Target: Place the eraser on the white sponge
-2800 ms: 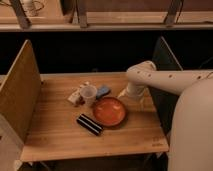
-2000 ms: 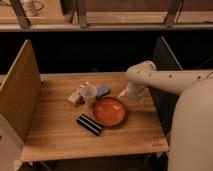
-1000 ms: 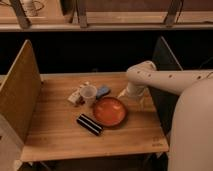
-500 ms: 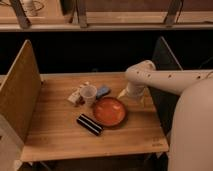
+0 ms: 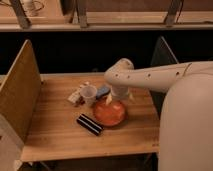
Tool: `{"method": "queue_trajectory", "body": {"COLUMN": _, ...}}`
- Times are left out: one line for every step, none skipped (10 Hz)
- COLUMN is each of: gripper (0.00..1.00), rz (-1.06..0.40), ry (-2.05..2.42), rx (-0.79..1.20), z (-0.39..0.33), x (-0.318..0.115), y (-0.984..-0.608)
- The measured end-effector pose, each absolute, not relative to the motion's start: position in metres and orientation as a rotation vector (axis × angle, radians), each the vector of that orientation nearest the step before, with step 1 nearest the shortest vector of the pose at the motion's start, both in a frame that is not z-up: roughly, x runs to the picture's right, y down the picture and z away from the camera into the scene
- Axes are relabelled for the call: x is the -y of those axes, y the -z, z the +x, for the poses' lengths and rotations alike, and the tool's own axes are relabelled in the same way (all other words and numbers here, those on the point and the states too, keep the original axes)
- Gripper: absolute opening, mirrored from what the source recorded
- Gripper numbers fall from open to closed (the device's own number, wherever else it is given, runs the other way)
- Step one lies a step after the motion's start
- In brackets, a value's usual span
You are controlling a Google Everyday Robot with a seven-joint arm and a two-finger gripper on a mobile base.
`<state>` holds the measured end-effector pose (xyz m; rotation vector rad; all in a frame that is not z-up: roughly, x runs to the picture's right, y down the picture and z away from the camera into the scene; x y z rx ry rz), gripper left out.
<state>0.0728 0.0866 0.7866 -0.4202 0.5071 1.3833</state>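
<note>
The arm (image 5: 155, 76) reaches in from the robot's pale body at the right and runs leftward, roughly level, above the far right part of the table (image 5: 55, 135). At a rounded joint it bends sharply and turns straight down. The gripper (image 5: 120, 98) hangs below that bend, pointing down over the back rim of the orange plate (image 5: 109, 115). Its two pale fingers (image 5: 108, 99) stand spread apart, one to each side, with nothing between them.

The eraser (image 5: 90, 124) lies flat on the table just beside the plate's front left edge, set at a slant, well apart from the gripper and not held.

A white cup (image 5: 88, 93) stands upright behind the plate's left side. The blue pad (image 5: 103, 91) lies just to its right, near the gripper. The sponge (image 5: 74, 95) lies just left of the cup, with a small brownish thing beside it that is too unclear to name.

A wooden panel (image 5: 20, 92) stands along the table's left side, and a dark panel (image 5: 162, 55) stands at its right.
</note>
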Motion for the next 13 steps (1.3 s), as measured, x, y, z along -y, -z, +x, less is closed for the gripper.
{"method": "queue_trajectory", "body": {"gripper": 0.8, "rz": -0.425, "ry": -1.369, "rx": -0.504, "z": 0.07, "x": -0.088, "y": -0.785}}
{"method": "queue_trajectory", "body": {"gripper": 0.8, "rz": -0.424, "ry": -1.371, "rx": -0.505, "z": 0.071, "x": -0.088, "y": -0.785}}
{"method": "queue_trajectory", "body": {"gripper": 0.8, "rz": -0.424, "ry": -1.371, "rx": -0.505, "z": 0.071, "x": -0.088, "y": -0.785}}
{"method": "queue_trajectory", "body": {"gripper": 0.8, "rz": -0.425, "ry": -1.366, "rx": -0.503, "z": 0.069, "x": -0.088, "y": -0.786}}
{"method": "queue_trajectory", "body": {"gripper": 0.8, "rz": -0.432, "ry": -1.348, "rx": -0.502, "z": 0.065, "x": -0.09, "y": -0.788}}
{"method": "queue_trajectory", "body": {"gripper": 0.8, "rz": -0.455, "ry": -1.289, "rx": -0.489, "z": 0.046, "x": -0.095, "y": -0.792}}
{"method": "queue_trajectory", "body": {"gripper": 0.8, "rz": -0.503, "ry": -1.206, "rx": -0.456, "z": 0.01, "x": -0.106, "y": -0.795}}
{"method": "queue_trajectory", "body": {"gripper": 0.8, "rz": -0.536, "ry": -1.149, "rx": -0.449, "z": -0.006, "x": -0.116, "y": -0.796}}
{"method": "queue_trajectory", "body": {"gripper": 0.8, "rz": -0.558, "ry": -1.094, "rx": -0.445, "z": -0.016, "x": -0.124, "y": -0.796}}
{"method": "queue_trajectory", "body": {"gripper": 0.8, "rz": -0.578, "ry": -1.042, "rx": -0.431, "z": -0.029, "x": -0.128, "y": -0.795}}
{"method": "queue_trajectory", "body": {"gripper": 0.8, "rz": -0.604, "ry": -0.95, "rx": -0.407, "z": -0.048, "x": -0.134, "y": -0.792}}
{"method": "queue_trajectory", "body": {"gripper": 0.8, "rz": -0.611, "ry": -0.916, "rx": -0.397, "z": -0.054, "x": -0.135, "y": -0.792}}
{"method": "queue_trajectory", "body": {"gripper": 0.8, "rz": -0.619, "ry": -0.853, "rx": -0.383, "z": -0.061, "x": -0.137, "y": -0.793}}
